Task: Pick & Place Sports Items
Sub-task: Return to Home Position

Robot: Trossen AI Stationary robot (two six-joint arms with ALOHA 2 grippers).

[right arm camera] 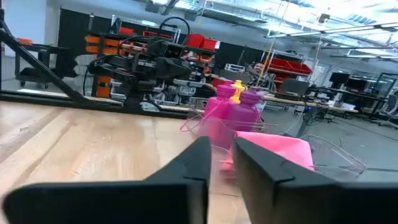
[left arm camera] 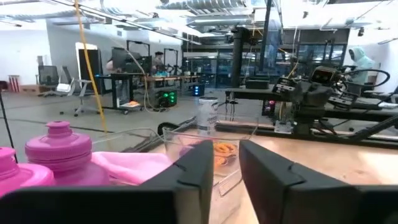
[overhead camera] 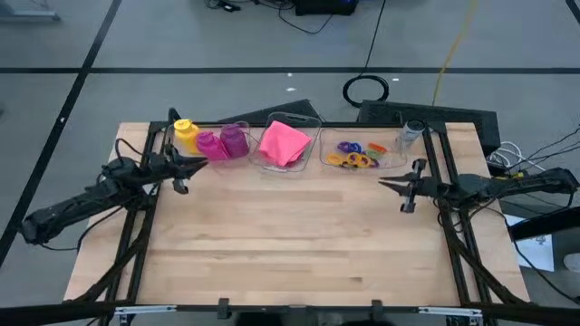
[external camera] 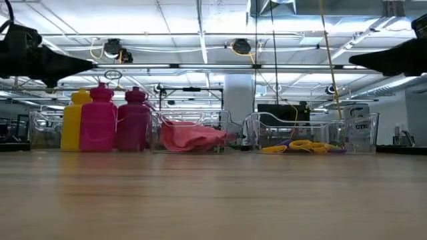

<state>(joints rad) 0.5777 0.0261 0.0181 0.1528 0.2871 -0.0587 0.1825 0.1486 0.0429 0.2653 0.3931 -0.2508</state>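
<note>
Yellow point(overhead camera: 185, 132), magenta point(overhead camera: 208, 145) and purple point(overhead camera: 234, 140) bottles stand upright at the table's far left. A pink cloth point(overhead camera: 284, 143) lies crumpled in a clear bin point(overhead camera: 311, 124). Small orange, yellow, purple and blue rings point(overhead camera: 356, 154) lie in a second clear bin point(overhead camera: 396, 161). My left gripper point(overhead camera: 201, 164) hovers level just near of the bottles, its fingers point(left arm camera: 199, 163) almost together with nothing between them. My right gripper point(overhead camera: 382, 184) hovers level near the ring bin, its fingers point(right arm camera: 193, 163) likewise almost together and holding nothing.
A clear cup point(overhead camera: 412, 134) stands at the far right behind the ring bin. Black frame rails point(overhead camera: 145, 226) point(overhead camera: 453, 235) run along both sides of the table. The bare wood point(overhead camera: 290, 235) lies between the two arms.
</note>
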